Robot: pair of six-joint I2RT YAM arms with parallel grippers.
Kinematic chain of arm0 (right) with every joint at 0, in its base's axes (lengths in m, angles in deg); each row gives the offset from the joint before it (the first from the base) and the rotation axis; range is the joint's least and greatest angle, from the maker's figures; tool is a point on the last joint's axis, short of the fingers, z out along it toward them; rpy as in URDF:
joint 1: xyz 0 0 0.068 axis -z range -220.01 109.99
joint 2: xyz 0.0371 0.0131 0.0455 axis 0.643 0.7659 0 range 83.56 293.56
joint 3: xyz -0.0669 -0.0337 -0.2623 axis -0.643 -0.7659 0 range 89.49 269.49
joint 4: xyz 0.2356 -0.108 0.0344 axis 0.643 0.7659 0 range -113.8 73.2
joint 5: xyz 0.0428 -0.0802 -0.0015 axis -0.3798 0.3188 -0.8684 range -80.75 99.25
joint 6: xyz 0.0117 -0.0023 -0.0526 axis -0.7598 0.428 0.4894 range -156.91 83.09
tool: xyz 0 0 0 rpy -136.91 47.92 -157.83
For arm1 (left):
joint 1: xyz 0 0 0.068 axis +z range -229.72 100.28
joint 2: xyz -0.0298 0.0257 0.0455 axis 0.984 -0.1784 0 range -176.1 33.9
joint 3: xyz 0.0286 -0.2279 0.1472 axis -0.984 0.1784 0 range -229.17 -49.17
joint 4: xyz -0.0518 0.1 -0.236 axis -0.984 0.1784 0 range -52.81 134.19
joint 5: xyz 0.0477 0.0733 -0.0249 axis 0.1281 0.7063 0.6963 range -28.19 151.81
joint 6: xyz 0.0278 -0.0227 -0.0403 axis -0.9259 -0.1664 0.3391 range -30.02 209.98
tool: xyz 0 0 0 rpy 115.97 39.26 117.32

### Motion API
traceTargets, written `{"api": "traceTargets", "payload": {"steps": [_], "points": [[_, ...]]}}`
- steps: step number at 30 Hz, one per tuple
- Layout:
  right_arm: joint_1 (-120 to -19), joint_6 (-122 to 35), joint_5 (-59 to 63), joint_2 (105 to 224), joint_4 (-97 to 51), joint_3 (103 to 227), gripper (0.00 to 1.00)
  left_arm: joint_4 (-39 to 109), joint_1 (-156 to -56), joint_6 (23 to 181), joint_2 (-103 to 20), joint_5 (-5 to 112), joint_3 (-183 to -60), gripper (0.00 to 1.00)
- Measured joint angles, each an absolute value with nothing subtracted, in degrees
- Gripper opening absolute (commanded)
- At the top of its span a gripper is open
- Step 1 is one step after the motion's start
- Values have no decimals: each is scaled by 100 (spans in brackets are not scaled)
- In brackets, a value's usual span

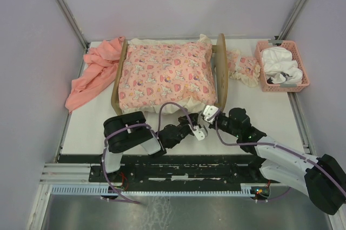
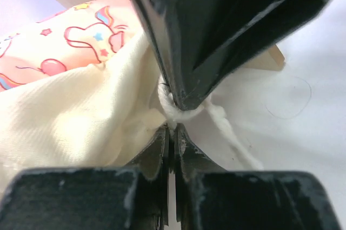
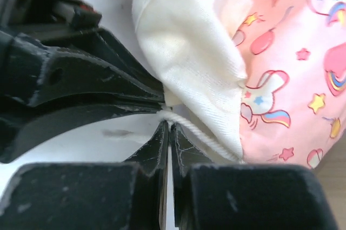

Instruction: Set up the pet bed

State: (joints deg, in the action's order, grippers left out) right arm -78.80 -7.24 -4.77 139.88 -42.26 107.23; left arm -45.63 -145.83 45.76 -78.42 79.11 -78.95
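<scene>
Left wrist: left end effector [image 2: 172, 130] and right end effector [image 3: 167, 124] both clamp shut on the white cord [image 2: 230, 133].

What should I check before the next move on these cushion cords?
1. Left end effector shut on white cord: ok.
2. Right end effector shut on white cord: ok.
3. Both holding the same cord: cannot tell.
4. Cushion lying inside the pet bed frame: ok.
5. Clearance between the two end effectors: cannot tell; they sit very close together in the top view.
</scene>
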Motion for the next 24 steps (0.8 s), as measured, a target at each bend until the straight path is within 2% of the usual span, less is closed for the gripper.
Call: {"api": "traceTargets", "payload": {"steps": [2,3,5,11,17,24], "points": [[-7891,-1508,-460,13728,-4530,10543,38,-4557,-14559,4733,-7767,7920,-7882,3],[-7895,-1889,-401,13636,-4567,10497,47,-4544,-14548,4847,-7743,7920,-7882,3],[-7900,-2555,-261,13524,-4525,10493,54,-4506,-14541,5013,-7719,7922,-7882,3],[-7902,-4210,126,13192,-3476,10782,55,-4428,-14530,5395,-7715,7924,-7884,3],[-7902,-6096,1000,11933,-2790,10508,52,-4430,-14502,5865,-7715,7924,-7893,3],[-7906,-7587,1872,11596,-2923,9979,49,-4139,-14460,6621,-7669,7917,-8055,3]]}}
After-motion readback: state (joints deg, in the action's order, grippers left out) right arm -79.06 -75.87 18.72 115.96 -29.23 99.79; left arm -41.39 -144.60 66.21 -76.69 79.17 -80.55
